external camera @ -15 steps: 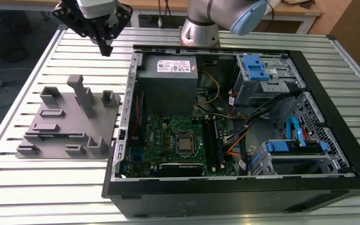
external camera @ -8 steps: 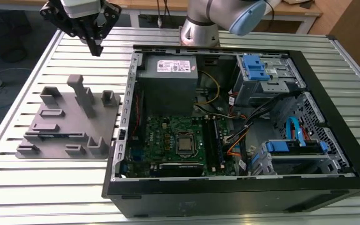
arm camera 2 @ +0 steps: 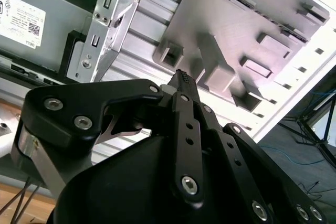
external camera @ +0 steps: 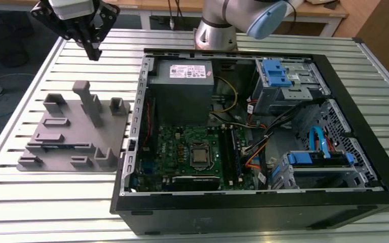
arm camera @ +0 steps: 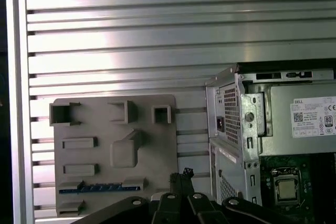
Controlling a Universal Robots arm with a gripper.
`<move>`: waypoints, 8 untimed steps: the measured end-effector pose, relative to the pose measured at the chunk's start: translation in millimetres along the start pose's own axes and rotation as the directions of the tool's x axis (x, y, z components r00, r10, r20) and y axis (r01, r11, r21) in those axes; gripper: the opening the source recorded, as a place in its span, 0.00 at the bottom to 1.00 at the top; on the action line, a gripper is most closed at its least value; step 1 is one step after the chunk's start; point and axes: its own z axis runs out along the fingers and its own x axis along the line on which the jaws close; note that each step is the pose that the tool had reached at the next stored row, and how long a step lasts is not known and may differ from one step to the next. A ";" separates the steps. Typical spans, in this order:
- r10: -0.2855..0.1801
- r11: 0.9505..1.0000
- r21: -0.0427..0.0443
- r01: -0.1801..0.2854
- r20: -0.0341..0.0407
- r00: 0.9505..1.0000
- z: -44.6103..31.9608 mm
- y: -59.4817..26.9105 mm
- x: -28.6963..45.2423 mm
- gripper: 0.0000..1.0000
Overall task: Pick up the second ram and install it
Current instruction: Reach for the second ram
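We see the ribbed metal counter [arm camera: 157, 40] with the grey fixture plate [arm camera: 157, 145] lying near the edge where its slats end. The second ram [arm camera: 100, 187], a thin blue-dark strip, sits in a long slot of that plate. The claw [arm camera: 182, 174] hangs over the plate's side nearest the computer case [arm camera: 231, 129], its fingertips pressed together, apart from the ram. Inside the case we make out the power supply [arm camera: 299, 129] and the CPU socket [arm camera: 286, 190].

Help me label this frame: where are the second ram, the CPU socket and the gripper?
second ram [arm camera: 100, 187]: first wrist view, mid-length of the stick's bluish edge.
CPU socket [external camera: 199, 154]: exterior view, centre of its silver lid.
gripper [external camera: 94, 53]: exterior view, at the fingertips.
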 end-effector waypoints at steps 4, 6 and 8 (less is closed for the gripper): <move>0.000 1.000 0.000 0.000 0.000 1.000 0.9 -0.5 6.5 0.11; 0.000 1.000 0.000 0.000 0.000 1.000 1.5 -0.8 9.5 0.11; 0.000 1.000 0.000 0.000 0.000 1.000 2.2 -1.1 13.2 0.11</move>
